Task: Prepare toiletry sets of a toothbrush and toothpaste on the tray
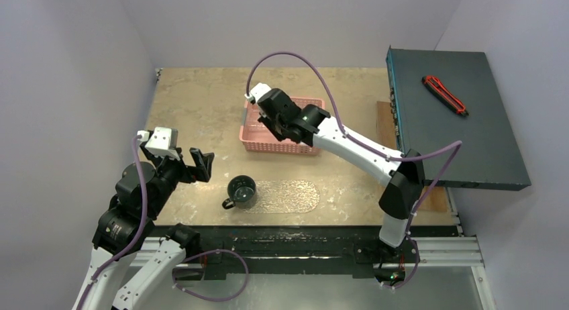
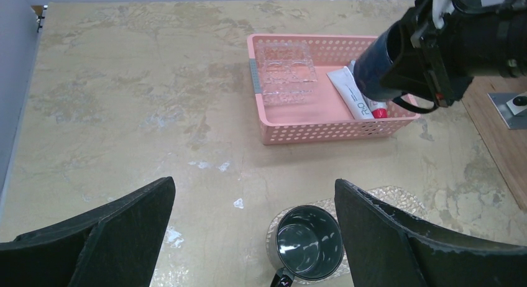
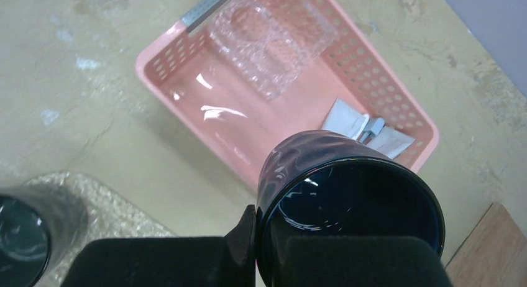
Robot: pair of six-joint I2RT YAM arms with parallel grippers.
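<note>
My right gripper (image 1: 280, 124) is shut on the rim of a dark mug (image 3: 323, 175) and holds it tilted above the pink basket (image 1: 268, 146). Flat silver-grey toothpaste tubes (image 3: 345, 120) lie in the basket's right end, also seen from the left wrist (image 2: 355, 95). I cannot make out any brushes. The see-through embossed tray (image 1: 295, 196) lies in front of the basket, with a second dark mug (image 1: 241, 191) standing on its left end. My left gripper (image 1: 200, 164) is open and empty, left of that mug (image 2: 307, 243).
A clear embossed plastic piece (image 2: 286, 72) rests on the basket's left end. A dark flat box (image 1: 463, 129) with a red utility knife (image 1: 444, 95) on top stands at the right, over a wooden board (image 1: 384, 122).
</note>
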